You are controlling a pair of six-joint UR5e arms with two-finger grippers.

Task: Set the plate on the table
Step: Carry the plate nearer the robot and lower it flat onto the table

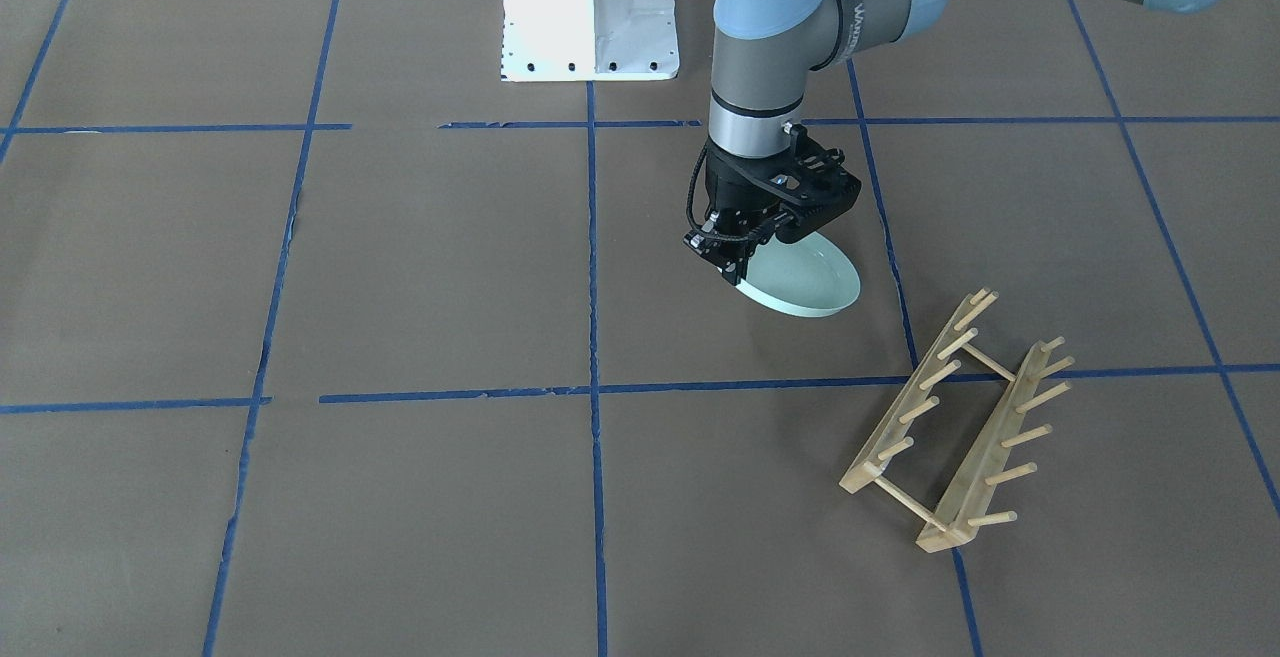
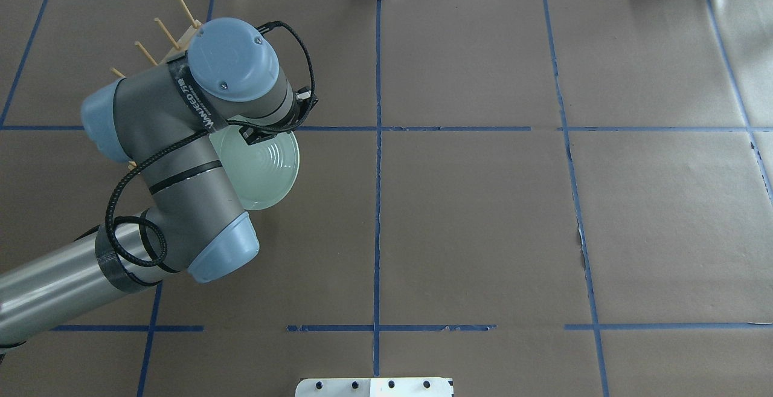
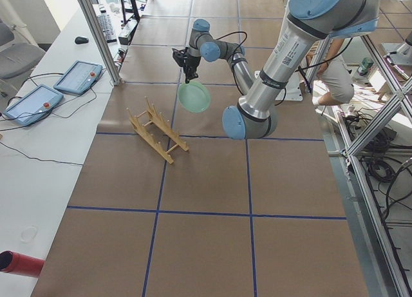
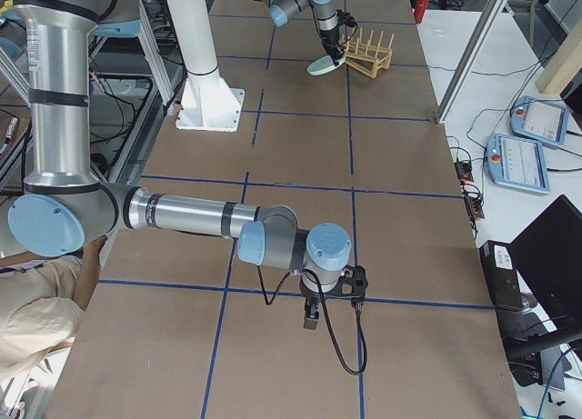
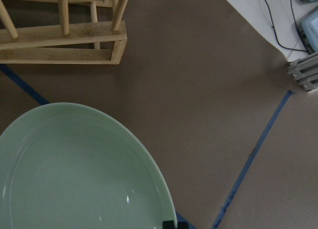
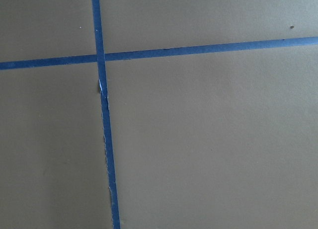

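My left gripper [image 1: 735, 262] is shut on the rim of the pale mint-green plate [image 1: 808, 284]. It holds the plate tilted, low over the brown table [image 1: 400, 267]. I cannot tell whether the plate's lower edge touches the table. The plate also shows in the overhead view [image 2: 269, 170], partly under my left arm, and fills the lower left of the left wrist view [image 5: 74, 174]. My right gripper [image 4: 312, 321] shows only in the right side view, low over the table far from the plate. It is wide open.
A wooden peg rack [image 1: 950, 427] stands on the table close beside the plate, also in the left wrist view [image 5: 64, 38]. The white robot base [image 1: 590, 17] is at the table's edge. Blue tape lines [image 6: 102, 114] cross under the right wrist.
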